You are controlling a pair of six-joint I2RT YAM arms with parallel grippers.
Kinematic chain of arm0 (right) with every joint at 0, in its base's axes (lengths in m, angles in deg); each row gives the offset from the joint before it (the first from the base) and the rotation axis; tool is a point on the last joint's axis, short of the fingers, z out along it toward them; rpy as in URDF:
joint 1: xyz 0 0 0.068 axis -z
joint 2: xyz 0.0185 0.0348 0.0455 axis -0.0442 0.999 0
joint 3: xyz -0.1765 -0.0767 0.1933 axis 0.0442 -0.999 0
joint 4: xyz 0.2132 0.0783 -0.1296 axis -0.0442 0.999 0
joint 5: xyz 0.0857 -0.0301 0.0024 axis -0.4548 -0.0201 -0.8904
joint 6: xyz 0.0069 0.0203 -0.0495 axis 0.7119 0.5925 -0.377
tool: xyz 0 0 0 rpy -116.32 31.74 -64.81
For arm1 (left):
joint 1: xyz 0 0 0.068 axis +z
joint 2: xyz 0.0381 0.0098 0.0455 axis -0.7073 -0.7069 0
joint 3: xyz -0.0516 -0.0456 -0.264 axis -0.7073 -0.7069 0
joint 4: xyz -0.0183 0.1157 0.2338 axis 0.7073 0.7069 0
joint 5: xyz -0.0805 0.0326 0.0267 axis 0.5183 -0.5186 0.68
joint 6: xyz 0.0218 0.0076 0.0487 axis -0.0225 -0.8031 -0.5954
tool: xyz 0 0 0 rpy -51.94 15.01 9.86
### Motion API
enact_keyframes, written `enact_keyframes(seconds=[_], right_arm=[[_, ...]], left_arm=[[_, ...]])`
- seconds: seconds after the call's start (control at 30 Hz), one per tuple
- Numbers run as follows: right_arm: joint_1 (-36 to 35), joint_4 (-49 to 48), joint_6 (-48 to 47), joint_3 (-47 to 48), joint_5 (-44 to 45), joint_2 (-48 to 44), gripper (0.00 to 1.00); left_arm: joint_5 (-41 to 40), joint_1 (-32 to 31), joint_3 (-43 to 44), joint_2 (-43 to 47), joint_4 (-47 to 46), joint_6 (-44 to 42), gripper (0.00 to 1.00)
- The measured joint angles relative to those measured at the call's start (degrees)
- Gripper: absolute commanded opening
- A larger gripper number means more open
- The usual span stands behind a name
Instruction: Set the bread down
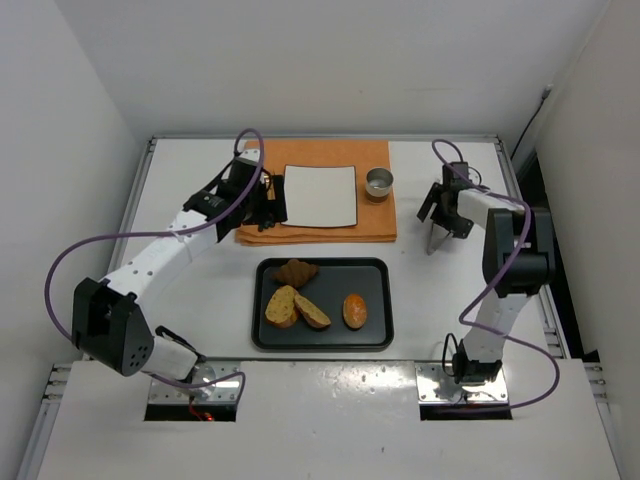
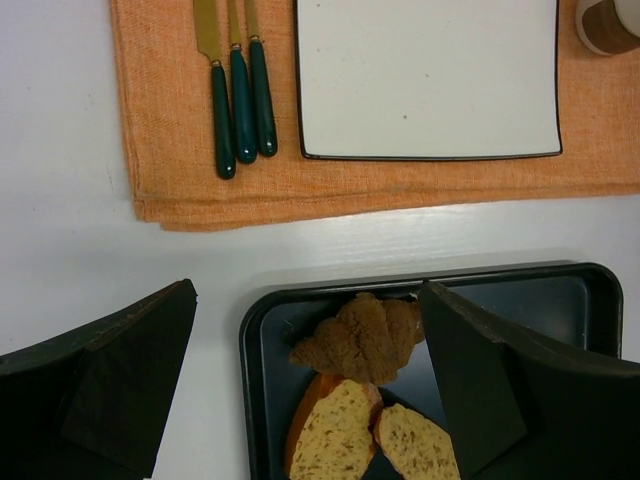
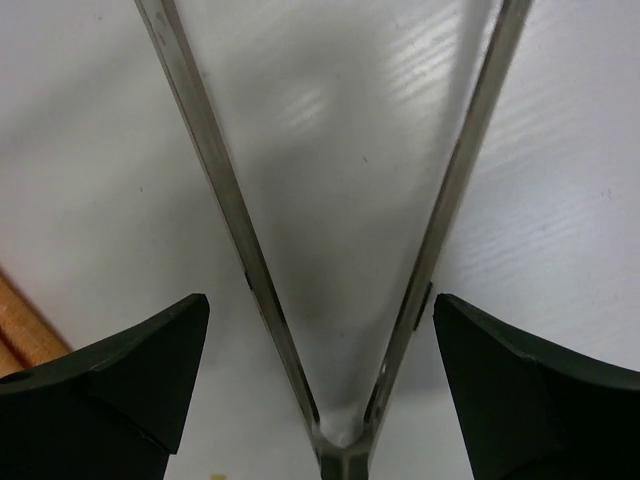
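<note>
A: Position of the bread?

B: Both pieces lie in the black rectangular metal tray point(image 2: 545, 300), on the white table point(image 1: 420, 280). The dark brown lumpy croissant-shaped pastry point(image 2: 365, 340) is at the tray's far left. The glossy golden-orange oval roll point(image 1: 354, 310) is toward the right and apart from the rest.

A: Handling?

B: I judge both to be light and soft. The croissant looks flaky and likely to crush, so take it across the thick middle with little force. The roll's glaze may slip, so take it across the short axis.

A: Grippers?

B: The left gripper point(image 2: 308, 290) is spread wide and holds nothing. It hovers over the placemat's near edge, with the croissant between its fingers in the wrist view. The right gripper point(image 3: 320, 300) straddles V-shaped steel tongs point(image 3: 225, 200). Its fingers stand wide on either side, and I cannot tell whether they bear on the tongs.

A: Obstacles?

B: Two flat toasted slices with pale crumb point(image 2: 335, 435) sit hard against the croissant's near side, so a finger coming down there could nudge them. Beyond the tray is an orange woven placemat point(image 2: 180, 180) carrying a white square plate point(image 2: 430, 75), which is the probable destination. Three dark-green-handled pieces of cutlery point(image 2: 240, 110) lie just left of the plate, and a small metal cup point(image 1: 379, 182) stands at its right.
</note>
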Motion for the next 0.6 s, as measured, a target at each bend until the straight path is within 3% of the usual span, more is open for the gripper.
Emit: enact_keyframes(seconds=[0.1, 0.33, 0.4, 0.6], right_arm=[[0.02, 0.00, -0.87, 3.85, 0.57, 4.17, 0.84], [0.02, -1.01, -1.22, 5.79, 1.95, 5.92, 0.51], [0.02, -0.94, -1.33, 5.81, 2.23, 5.84, 0.37], [-0.11, 0.68, -1.27, 1.55, 2.38, -2.82, 0.35]], left_arm=[[-0.24, 0.28, 0.02, -0.28, 0.00, 0.00, 1.00], [-0.46, 0.50, 0.09, -0.31, 0.11, 0.00, 1.00], [-0.52, 0.72, 0.09, -0.31, 0.13, 0.00, 1.00], [-0.50, 0.85, 0.09, -0.31, 0.24, 0.00, 1.00]])
